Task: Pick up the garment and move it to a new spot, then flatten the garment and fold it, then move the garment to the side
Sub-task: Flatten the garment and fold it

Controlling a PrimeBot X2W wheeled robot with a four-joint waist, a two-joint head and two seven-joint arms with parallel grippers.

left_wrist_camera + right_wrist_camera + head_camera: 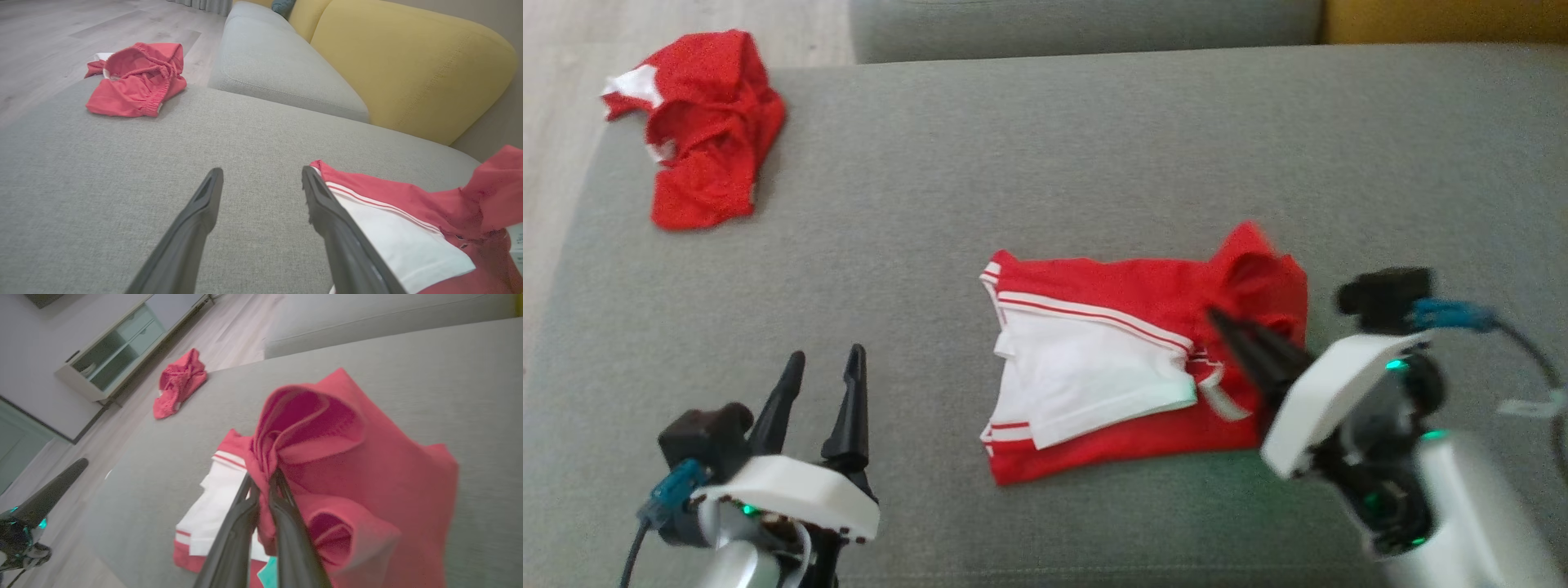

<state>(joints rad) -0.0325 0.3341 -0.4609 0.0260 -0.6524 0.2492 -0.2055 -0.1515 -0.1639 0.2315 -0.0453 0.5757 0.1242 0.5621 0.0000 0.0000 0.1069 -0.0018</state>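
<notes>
The garment [1111, 359] is red with white panels and stripes. It lies partly folded on the grey seat [1094, 147], right of centre. My right gripper [1225, 322] is shut on a bunch of the garment's red cloth at its right edge, and that edge stands lifted and puckered. In the right wrist view the fingers [263, 477] pinch the red fold of the garment [359, 457]. My left gripper [826, 355] hovers open at the lower left, nothing between its fingers. In the left wrist view it [261, 171] sits just left of the garment [388, 228].
A second crumpled red garment [707, 131] lies at the seat's far left corner, next to the wooden floor [556, 163]. Behind the seat is another grey cushion [278, 61] and a yellow backrest [408, 61]. A low cabinet [122, 339] stands across the floor.
</notes>
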